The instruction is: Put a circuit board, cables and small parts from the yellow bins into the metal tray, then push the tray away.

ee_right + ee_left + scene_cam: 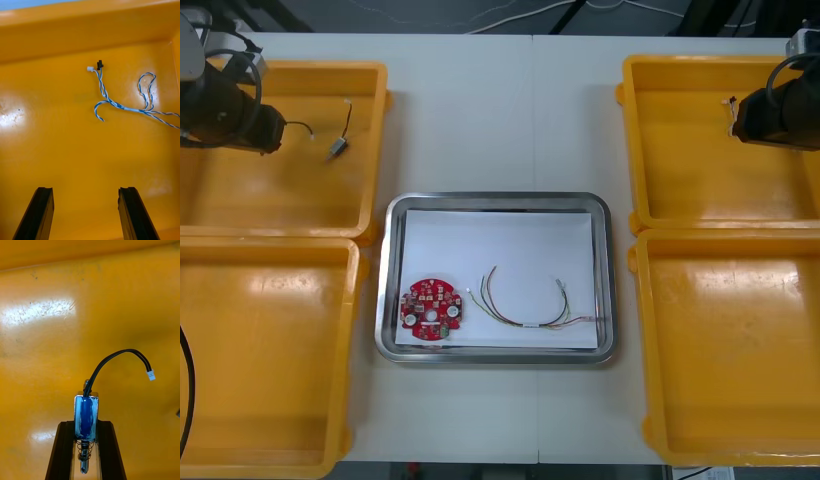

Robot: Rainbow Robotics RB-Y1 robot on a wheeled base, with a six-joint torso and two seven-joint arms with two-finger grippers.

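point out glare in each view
front view: sheen on the near right yellow bin; left wrist view: bright patch on the bin floor beyond the small metal part in the left gripper; right wrist view: bright spots by the blue and white cable, past the right gripper.

Blue-white cable [123, 108] runs off view's edge; small metal part [86, 413] lower end in plain view between left hand [85, 424] fingers.

Light matte tabletop [500, 120], evenly lit, no hard shadows. Thin straight seam [534, 110] from far edge to near edge, about midway across. Beyond far edge, dark floor [430, 15] crossed by pale cords [525, 16].
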